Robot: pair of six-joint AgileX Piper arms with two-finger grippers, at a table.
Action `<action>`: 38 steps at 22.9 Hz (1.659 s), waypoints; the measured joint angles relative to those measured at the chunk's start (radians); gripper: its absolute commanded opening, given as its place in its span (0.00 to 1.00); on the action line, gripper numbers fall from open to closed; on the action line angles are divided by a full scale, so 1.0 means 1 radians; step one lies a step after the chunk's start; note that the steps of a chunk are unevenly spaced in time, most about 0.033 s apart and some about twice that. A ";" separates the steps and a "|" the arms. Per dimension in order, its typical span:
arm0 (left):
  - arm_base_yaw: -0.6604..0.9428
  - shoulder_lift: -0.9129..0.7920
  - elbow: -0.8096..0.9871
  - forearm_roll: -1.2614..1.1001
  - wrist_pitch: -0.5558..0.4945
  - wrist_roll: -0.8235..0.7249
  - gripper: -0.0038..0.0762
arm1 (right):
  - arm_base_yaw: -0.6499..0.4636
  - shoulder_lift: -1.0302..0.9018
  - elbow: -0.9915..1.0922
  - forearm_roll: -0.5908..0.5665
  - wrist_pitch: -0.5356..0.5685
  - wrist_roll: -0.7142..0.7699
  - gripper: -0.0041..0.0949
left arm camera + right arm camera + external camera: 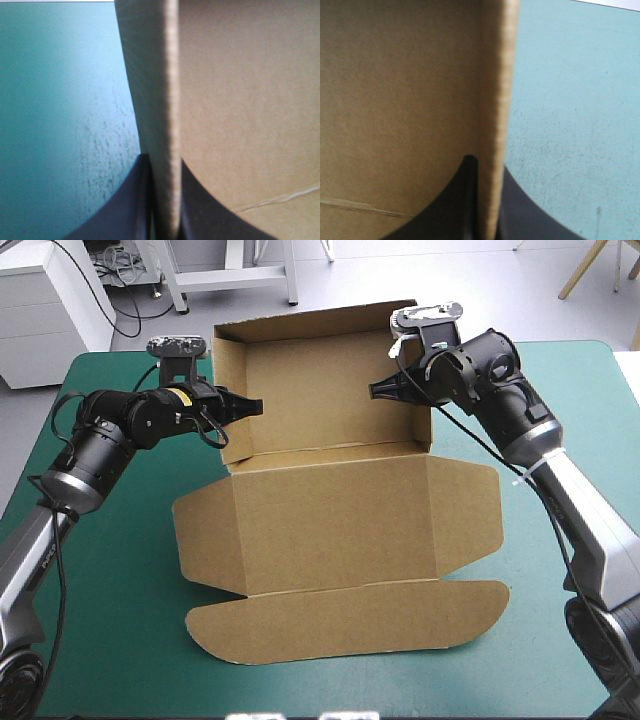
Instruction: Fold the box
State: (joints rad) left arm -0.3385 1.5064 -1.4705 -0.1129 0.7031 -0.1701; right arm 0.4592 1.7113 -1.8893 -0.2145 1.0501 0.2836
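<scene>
Only the high view shows the box (335,510) with its lid flat; up close, left gripper (164,161) and right gripper (487,165) fingers pinch its raised side walls.

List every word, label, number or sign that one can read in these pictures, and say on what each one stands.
No text can be read with certainty.
White lettering low on the left arm: too small to read.
Yellow label near that arm's wrist: no characters legible.
Box: plain brown board, no print in any view.
</scene>
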 measured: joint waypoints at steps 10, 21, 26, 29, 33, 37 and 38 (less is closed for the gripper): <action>-0.077 0.247 -0.322 0.128 0.330 -0.029 0.04 | -0.036 0.074 -0.081 0.052 0.197 -0.004 0.02; -0.089 0.412 -0.329 0.098 0.420 -0.058 0.04 | -0.120 0.181 0.059 0.187 0.190 -0.050 0.02; -0.089 0.483 -0.329 0.096 0.468 -0.058 0.04 | -0.120 0.236 0.105 0.215 0.181 -0.051 0.02; -0.089 0.496 -0.337 0.094 0.474 -0.060 0.05 | -0.120 0.246 0.105 0.215 0.181 -0.067 0.02; -0.089 0.507 -0.340 0.096 0.488 -0.048 0.46 | -0.120 0.251 0.105 0.229 0.177 -0.091 0.23; -0.094 0.513 -0.340 0.073 0.488 -0.036 0.75 | -0.118 0.251 0.105 0.274 0.176 -0.115 0.72; -0.099 0.514 -0.340 0.066 0.488 -0.035 0.75 | -0.118 0.251 0.105 0.296 0.172 -0.118 0.78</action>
State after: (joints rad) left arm -0.4378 2.0206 -1.8103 -0.0465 1.1909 -0.2046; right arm 0.3416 1.9619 -1.7841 0.0812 1.2225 0.1655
